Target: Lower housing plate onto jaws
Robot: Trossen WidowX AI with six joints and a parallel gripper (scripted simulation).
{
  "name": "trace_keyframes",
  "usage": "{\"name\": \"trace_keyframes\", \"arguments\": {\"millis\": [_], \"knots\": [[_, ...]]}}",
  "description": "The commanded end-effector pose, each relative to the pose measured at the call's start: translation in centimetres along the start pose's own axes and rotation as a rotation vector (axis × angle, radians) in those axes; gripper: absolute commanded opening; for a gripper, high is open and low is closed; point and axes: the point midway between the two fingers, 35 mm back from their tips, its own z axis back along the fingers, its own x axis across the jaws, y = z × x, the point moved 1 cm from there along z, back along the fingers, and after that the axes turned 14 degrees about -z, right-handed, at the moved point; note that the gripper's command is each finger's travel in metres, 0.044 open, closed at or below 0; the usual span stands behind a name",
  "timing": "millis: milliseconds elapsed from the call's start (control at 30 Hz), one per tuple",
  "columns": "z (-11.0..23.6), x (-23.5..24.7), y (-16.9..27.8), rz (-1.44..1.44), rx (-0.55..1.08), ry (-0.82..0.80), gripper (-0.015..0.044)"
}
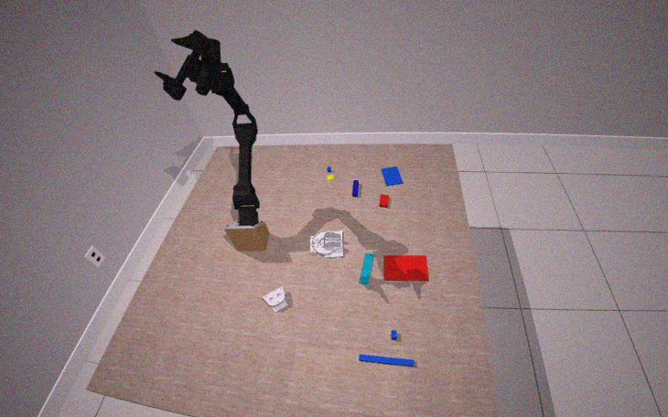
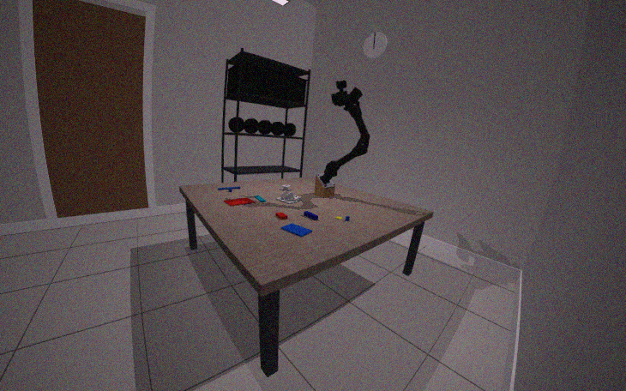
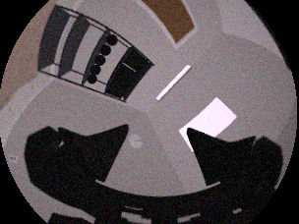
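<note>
My gripper point(image 1: 164, 56) point(image 3: 157, 130) is open and empty, raised high above the table at the back left and far from the white parts. The white gripper assembly base point(image 1: 335, 251) lies on the table right of the arm's foot; it also shows in the exterior view point(image 2: 288, 197). Grey shadow-like shapes and outlines show on it, too small to tell the jaws, pins and stubs apart. A smaller white part point(image 1: 275, 297) point(image 2: 285, 187) with two dark marks, seemingly the housing plate, stands apart from the base, nearer the front in the top view, and looks tilted.
A teal bar point(image 1: 366, 268) and a red plate point(image 1: 405, 268) lie right of the base. A long blue bar point(image 1: 386, 360) and a blue cube point(image 1: 393, 335) lie in front. A dark blue block point(image 1: 355, 188), red block point(image 1: 383, 200) and blue plate point(image 1: 392, 176) lie behind.
</note>
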Motion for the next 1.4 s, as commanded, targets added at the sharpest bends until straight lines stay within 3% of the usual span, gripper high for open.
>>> {"name": "trace_keyframes", "arguments": {"millis": [0, 667, 1367], "knots": [[-1.7, 1.8, -2.5, -0.054, -0.068, -0.057, 0.044], [-6.0, 11.3, -13.9, -0.274, -0.304, -0.389, 0.044], [-6.0, 21.4, -23.9, -0.517, -0.408, -0.801, 0.044]]}}
